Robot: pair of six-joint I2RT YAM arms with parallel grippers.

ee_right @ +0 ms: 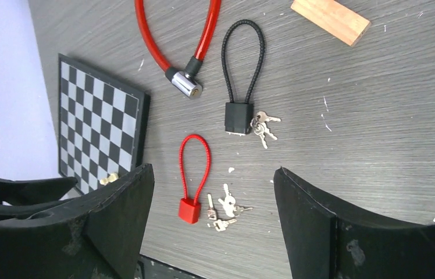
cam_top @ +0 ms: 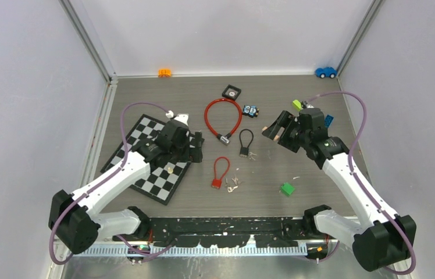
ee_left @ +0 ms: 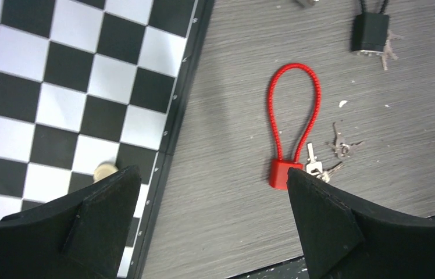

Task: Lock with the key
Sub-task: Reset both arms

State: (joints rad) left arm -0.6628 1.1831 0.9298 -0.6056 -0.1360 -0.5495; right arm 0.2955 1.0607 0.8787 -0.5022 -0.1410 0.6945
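A small red cable padlock (cam_top: 220,174) (ee_left: 288,145) (ee_right: 191,192) lies on the table with loose silver keys (cam_top: 232,185) (ee_left: 318,165) (ee_right: 223,210) just to its right. Behind it lies a black cable padlock (cam_top: 246,143) (ee_right: 239,99) with a bunch of keys (ee_right: 262,125) beside its body. A thick red cable lock (cam_top: 223,116) (ee_right: 174,52) curls further back. My left gripper (cam_top: 196,146) (ee_left: 210,174) hangs open and empty over the chessboard's right edge, left of the red padlock. My right gripper (cam_top: 276,129) (ee_right: 212,171) is open and empty, raised to the right of the black padlock.
A chessboard (cam_top: 151,157) (ee_left: 58,87) lies under the left arm with a pale pawn (ee_left: 106,170) on it. A green block (cam_top: 286,188) sits at front right, a wooden block (ee_right: 330,17) near the right gripper. An orange toy (cam_top: 164,72) and blue car (cam_top: 325,72) stand at the back wall.
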